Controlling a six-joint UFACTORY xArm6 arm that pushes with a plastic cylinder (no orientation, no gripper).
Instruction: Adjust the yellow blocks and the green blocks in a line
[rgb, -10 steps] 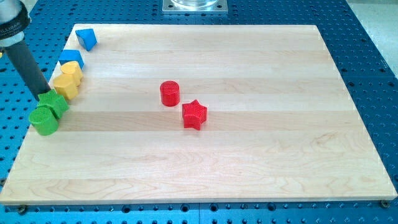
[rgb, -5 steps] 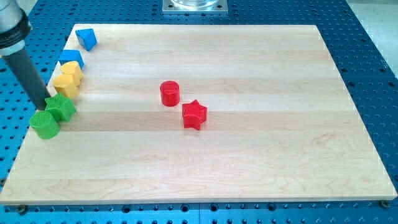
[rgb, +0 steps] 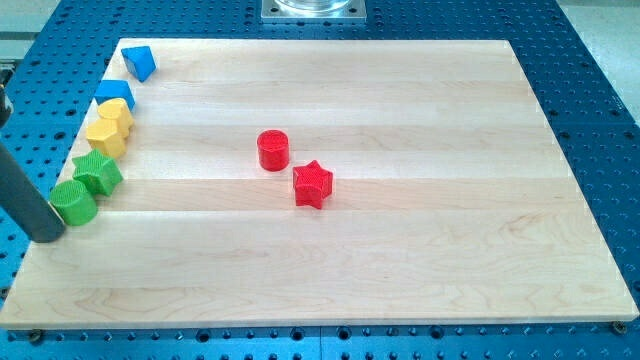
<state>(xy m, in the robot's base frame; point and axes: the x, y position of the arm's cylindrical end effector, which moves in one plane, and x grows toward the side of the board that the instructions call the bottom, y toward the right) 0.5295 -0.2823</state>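
Two yellow blocks (rgb: 109, 126) stand close together near the board's left edge, their shapes hard to tell apart. Just below them sit a green star (rgb: 98, 172) and a green cylinder (rgb: 73, 203). The four run in a slanted line along the left edge. My rod comes in from the view's left, and my tip (rgb: 47, 237) rests at the board's left edge, just below and left of the green cylinder, very near it.
Two blue blocks lie above the yellow ones: one (rgb: 114, 93) touching them, one (rgb: 140, 62) near the top left corner. A red cylinder (rgb: 272, 150) and a red star (rgb: 312, 184) sit near the board's middle. The wooden board (rgb: 400, 260) lies on a blue perforated table.
My tip has slid down the left edge, from above the green star to below the green cylinder. The green star shifted slightly right; the green cylinder barely moved.
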